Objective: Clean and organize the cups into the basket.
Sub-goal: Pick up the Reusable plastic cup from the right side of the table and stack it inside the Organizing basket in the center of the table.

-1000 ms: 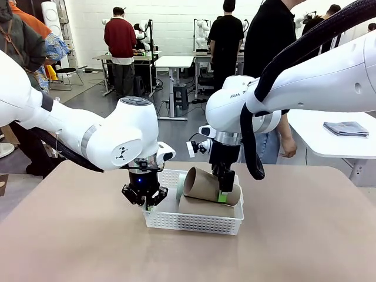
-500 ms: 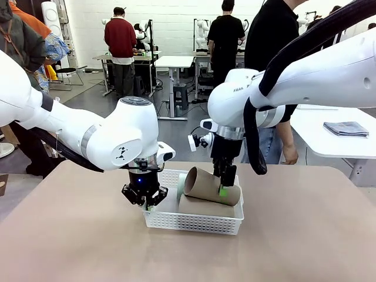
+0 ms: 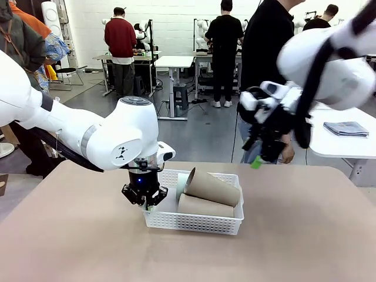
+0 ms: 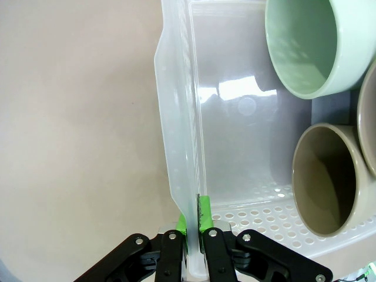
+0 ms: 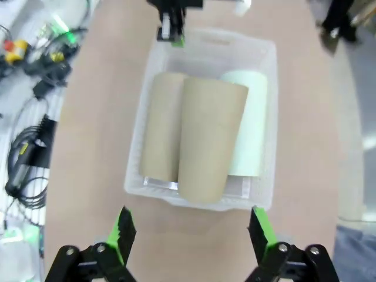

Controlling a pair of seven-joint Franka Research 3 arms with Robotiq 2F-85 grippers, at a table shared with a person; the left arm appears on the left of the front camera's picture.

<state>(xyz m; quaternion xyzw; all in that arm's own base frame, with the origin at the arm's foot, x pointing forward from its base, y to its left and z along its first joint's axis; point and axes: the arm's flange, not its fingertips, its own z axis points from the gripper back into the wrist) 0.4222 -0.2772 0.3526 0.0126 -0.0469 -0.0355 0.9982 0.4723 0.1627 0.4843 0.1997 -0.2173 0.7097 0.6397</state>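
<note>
cups [image 5: 202, 141]: tan-brown, one mint green | basket [image 3: 194, 222]: white, perforated | table [image 3: 305, 235]: beige | pincer pads [image 5: 120, 232]: green

R gripper [image 3: 262, 154] up off top tan cup [image 3: 212, 185], now empty, open.

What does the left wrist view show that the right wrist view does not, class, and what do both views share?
Left wrist view alone: the open mouths and insides of the mint green cup and a tan cup, plus the left fingers pinched shut on the basket wall.

Right wrist view alone: all three cups lying lengthwise, one tan cup stacked on top, and the right gripper open above them.

Both: the white basket and the cups inside it.
</note>
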